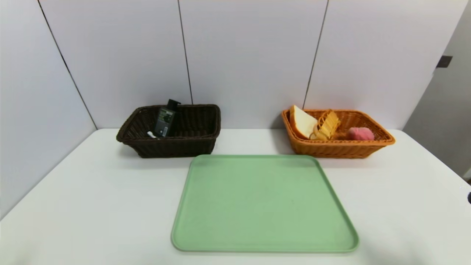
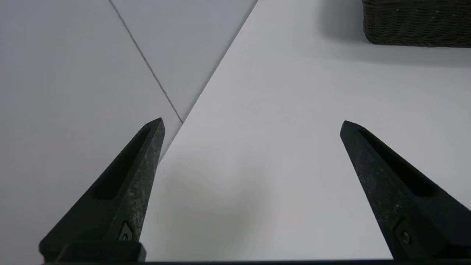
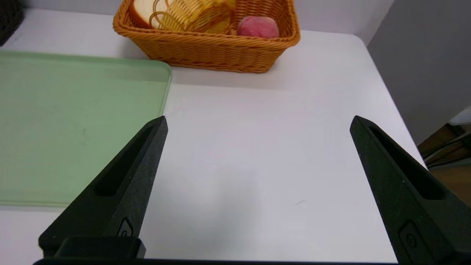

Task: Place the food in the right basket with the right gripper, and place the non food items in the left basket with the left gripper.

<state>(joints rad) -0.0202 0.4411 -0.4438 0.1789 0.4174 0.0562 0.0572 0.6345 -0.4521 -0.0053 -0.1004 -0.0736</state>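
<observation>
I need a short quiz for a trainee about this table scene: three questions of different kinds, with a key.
1. True or false: the green tray has an item lying on it.
2. Which basket holds the pump bottle? A) brown basket B) orange basket
3. Fill in: the fingers of the left gripper and the right gripper stand ____.

Key: 1 false. 2 A. 3 open; neither holds anything, and both hang over bare table.

- White table point(image 1: 92, 191) with rounded corners, matte, evenly lit.
- Pale panel wall point(image 1: 250, 55) behind, dark vertical seams; side panel on the left.
- Grey wall point(image 1: 441, 110) at right.
</observation>
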